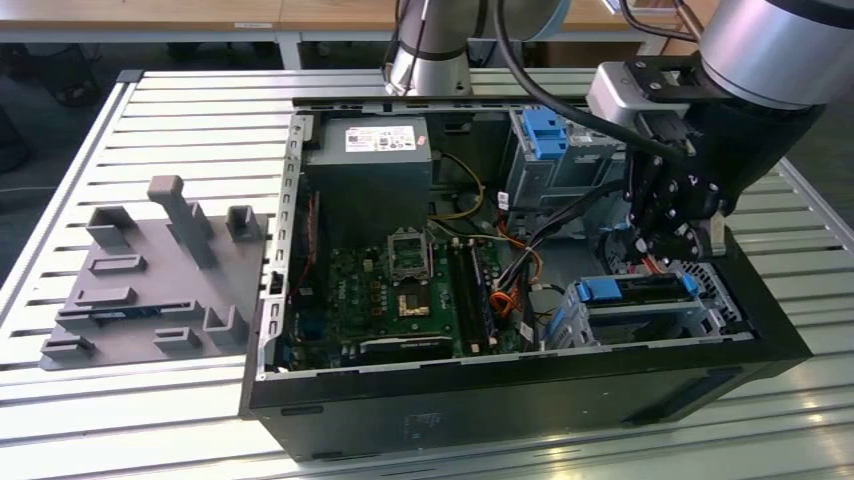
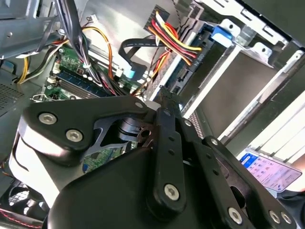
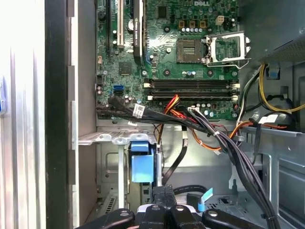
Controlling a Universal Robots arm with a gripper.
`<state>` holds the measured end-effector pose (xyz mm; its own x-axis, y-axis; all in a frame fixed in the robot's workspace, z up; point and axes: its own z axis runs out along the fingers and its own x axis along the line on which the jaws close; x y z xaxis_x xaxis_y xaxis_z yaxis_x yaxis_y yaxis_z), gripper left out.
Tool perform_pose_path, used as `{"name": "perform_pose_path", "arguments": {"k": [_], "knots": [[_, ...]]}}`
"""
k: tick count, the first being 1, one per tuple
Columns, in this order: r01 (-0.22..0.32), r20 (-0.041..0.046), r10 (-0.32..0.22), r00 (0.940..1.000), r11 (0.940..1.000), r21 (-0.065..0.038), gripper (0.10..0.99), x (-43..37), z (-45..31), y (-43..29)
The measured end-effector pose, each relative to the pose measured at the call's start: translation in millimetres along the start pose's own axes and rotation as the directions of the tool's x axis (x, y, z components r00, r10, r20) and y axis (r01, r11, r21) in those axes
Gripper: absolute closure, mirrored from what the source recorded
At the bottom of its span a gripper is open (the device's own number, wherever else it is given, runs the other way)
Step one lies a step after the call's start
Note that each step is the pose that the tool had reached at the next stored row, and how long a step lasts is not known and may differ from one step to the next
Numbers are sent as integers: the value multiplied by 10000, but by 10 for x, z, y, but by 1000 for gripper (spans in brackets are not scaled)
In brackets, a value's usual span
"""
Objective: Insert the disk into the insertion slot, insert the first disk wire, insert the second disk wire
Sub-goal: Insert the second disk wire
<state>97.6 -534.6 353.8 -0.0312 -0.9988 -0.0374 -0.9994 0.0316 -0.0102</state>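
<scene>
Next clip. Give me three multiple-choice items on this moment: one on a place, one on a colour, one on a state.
1. In the exterior view, where does the grey plastic fixture plate lie?
A. On the slatted metal table, to the exterior view's left of the open black computer case
B. Inside the case
C. Propped on the case's rim

2. What colour is the plastic carrier framing the flat rectangular disk?
A. Red
B. Blue
C. Yellow

3. How does the disk stand?
A. Lying on the table
B. Leaning on the fixture plate
C. Seated in the perforated silver-grey metal drive cage

Answers:
1 A: the plate rests on the slats beside the case.
2 B: the carrier's edge shows bright blue.
3 C: the cage walls flank the disk on both sides.
</scene>
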Motion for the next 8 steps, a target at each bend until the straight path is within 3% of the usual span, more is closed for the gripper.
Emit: {"name": "perform_pose_path", "arguments": {"k": [8], "knots": [[-1,-1,1,10000,10000,0,980,-135,5,21]]}}
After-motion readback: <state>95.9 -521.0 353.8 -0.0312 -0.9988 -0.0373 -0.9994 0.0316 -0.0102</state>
